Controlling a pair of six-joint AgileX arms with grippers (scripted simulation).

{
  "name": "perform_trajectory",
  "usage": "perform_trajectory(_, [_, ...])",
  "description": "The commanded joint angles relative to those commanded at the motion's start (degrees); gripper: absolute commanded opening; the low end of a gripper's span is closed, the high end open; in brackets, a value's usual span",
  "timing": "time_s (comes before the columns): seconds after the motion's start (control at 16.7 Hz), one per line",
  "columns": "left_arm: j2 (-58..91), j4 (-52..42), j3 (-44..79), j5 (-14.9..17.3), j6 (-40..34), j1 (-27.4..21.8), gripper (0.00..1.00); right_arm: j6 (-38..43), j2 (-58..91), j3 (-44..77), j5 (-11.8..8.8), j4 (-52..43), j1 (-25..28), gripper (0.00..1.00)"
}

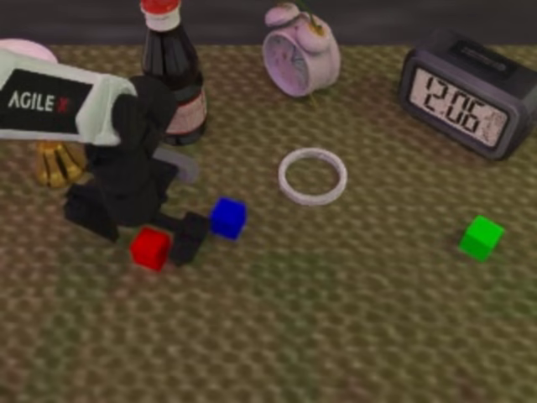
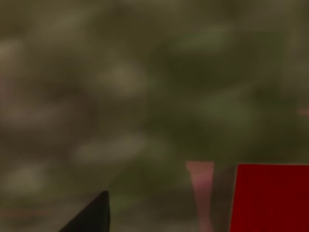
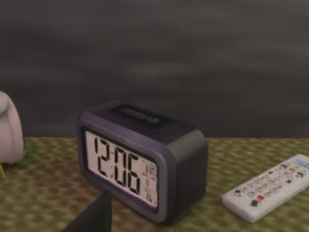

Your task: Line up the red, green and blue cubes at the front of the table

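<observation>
Our left gripper (image 1: 168,243) stands low over the desk (image 1: 336,336), fingers spread around the red cube (image 1: 150,248), which sits corner-on beside the blue cube (image 1: 227,217).

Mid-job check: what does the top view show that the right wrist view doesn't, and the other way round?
Only the top view: the left claw low beside the red cube, the blue cube just past it, the green cube far right, a white ring and a bottle. Only the right wrist view: a white remote lying beside the clock. Both: the digital clock reading 12:06, the pink alarm clock and the table.
</observation>
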Motion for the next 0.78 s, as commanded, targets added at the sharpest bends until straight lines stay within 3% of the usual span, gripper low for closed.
perform_trajectory(0.66, [0.00, 0.00, 0.00, 0.00, 0.00, 0.00, 0.02, 0.00, 0.00, 0.00, 0.00, 0.00, 0.00, 1.00])
perform_trajectory(0.78, [0.00, 0.00, 0.00, 0.00, 0.00, 0.00, 0.00, 0.00, 0.00, 0.00, 0.00, 0.00, 0.00, 1.00])
